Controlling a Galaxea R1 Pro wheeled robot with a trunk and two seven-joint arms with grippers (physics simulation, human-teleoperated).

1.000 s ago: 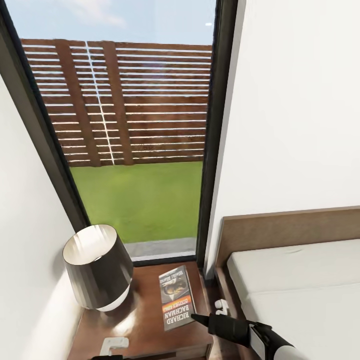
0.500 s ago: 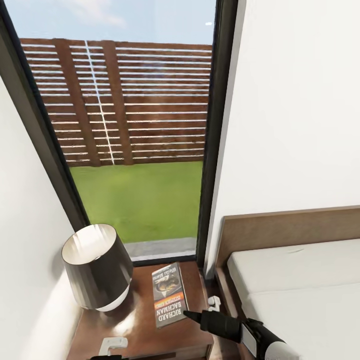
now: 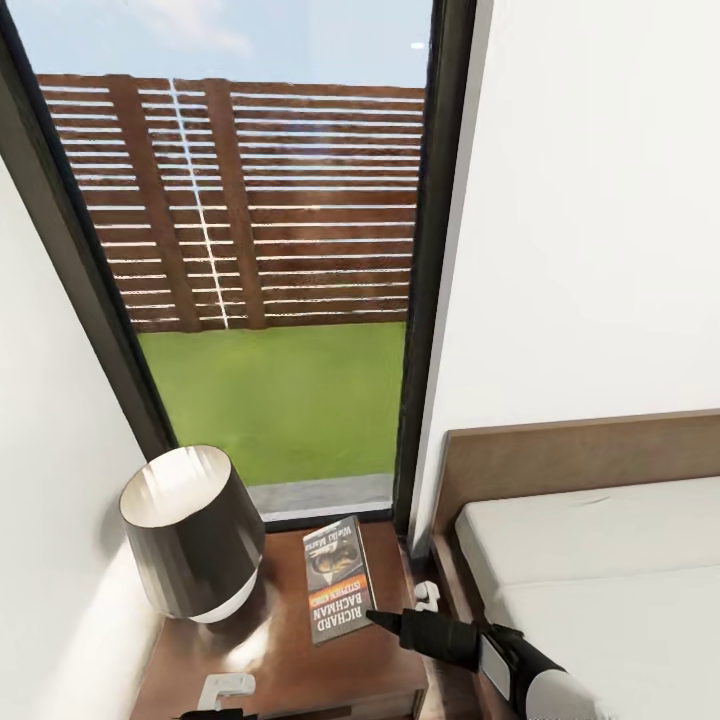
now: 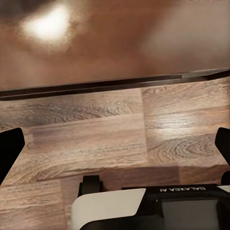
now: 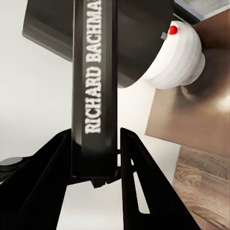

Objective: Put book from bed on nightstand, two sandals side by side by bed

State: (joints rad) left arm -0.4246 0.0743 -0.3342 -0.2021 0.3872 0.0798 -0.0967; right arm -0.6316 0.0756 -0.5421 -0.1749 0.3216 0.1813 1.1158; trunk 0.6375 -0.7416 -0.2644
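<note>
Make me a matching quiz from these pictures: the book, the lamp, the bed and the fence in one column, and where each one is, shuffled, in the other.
Things:
1. book
2. lamp
3. bed
4. fence

Places:
A. outside, beyond the grass
B. to the right of the nightstand
C. between the right gripper jaws, over the nightstand
D. on the nightstand's left half, by the wall

Pairs: 1-C, 2-D, 3-B, 4-A
</note>
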